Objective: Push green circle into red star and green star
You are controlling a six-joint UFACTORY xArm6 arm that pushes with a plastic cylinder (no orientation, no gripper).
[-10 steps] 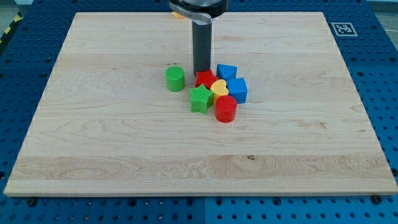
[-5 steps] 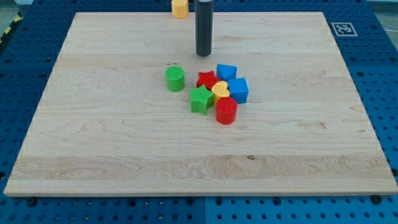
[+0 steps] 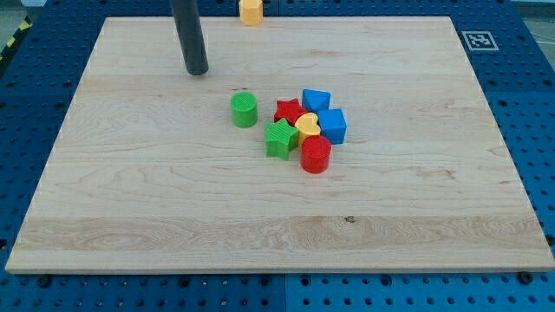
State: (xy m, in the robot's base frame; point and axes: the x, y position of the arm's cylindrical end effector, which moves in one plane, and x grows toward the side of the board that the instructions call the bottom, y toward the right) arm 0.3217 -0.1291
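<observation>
The green circle stands on the wooden board, a short gap to the left of a tight cluster. In that cluster the red star is at the upper left and the green star at the lower left. My tip rests on the board up and to the left of the green circle, well apart from it and from all blocks.
The cluster also holds a yellow heart, a red cylinder, a blue cube and a blue wedge-like block. A yellow block sits at the board's top edge.
My tip has moved from just above the red star up the board, then far to the left. No block has moved.
</observation>
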